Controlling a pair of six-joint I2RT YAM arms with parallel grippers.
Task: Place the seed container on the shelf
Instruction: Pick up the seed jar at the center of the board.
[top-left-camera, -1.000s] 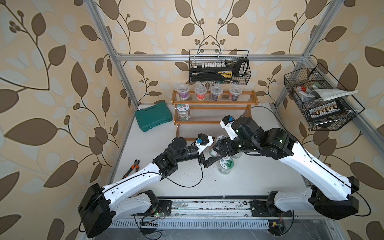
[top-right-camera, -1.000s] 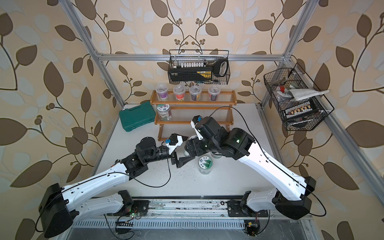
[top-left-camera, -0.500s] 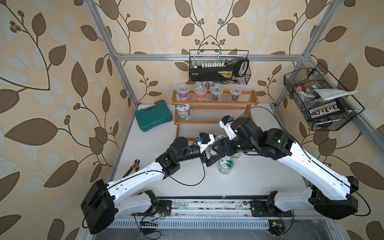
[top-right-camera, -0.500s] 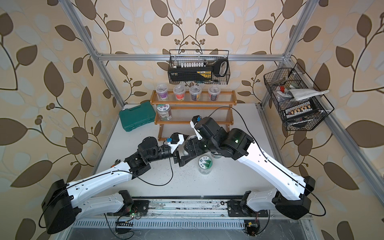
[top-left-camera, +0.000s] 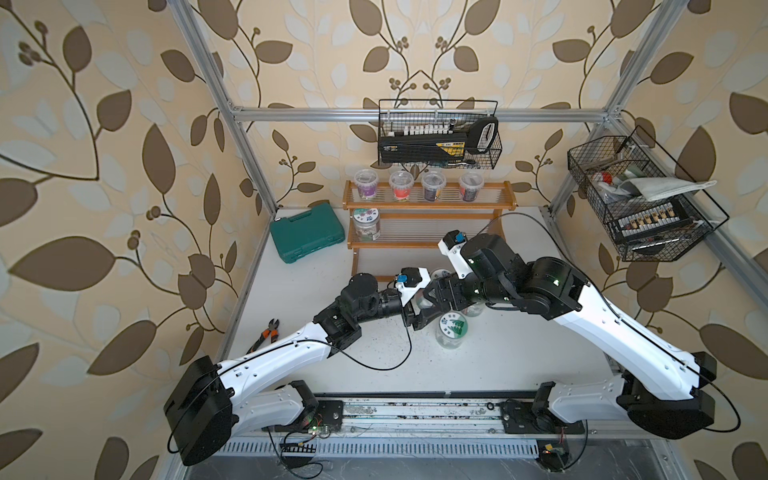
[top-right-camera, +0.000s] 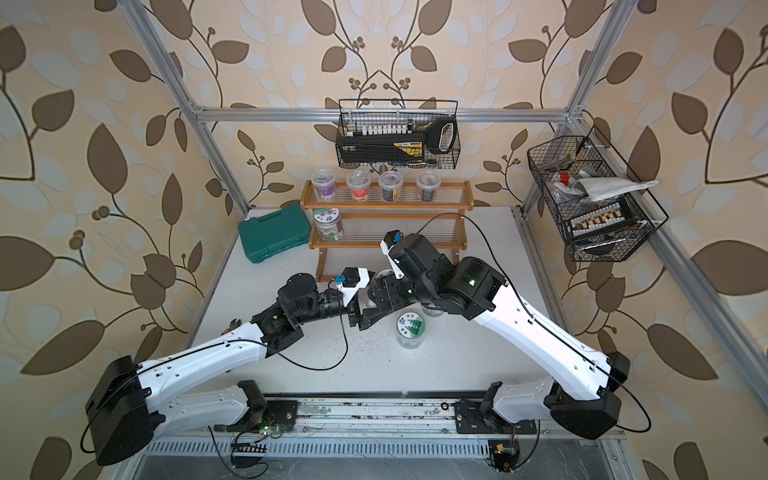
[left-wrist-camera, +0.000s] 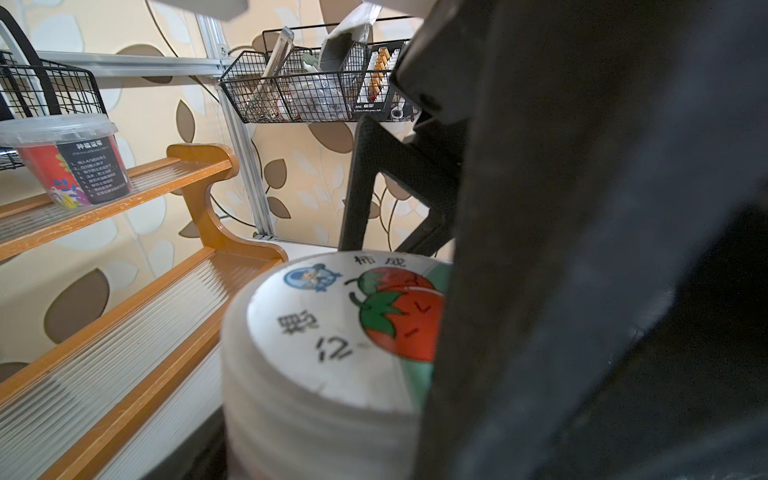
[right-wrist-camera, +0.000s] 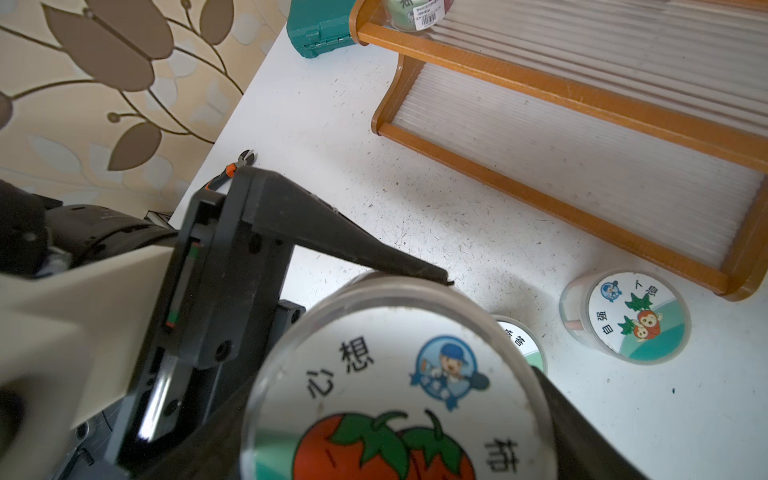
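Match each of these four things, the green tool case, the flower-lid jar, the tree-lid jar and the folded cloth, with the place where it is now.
Things:
1. green tool case
2. flower-lid jar
3. tree-lid jar
4. folded cloth

Places:
A. in the side-wall wire basket
B. on the table in front of the shelf
C. on the shelf's middle tier
D. on the table beside the shelf, at the back

Pairs: 1-D, 2-C, 3-B, 4-A.
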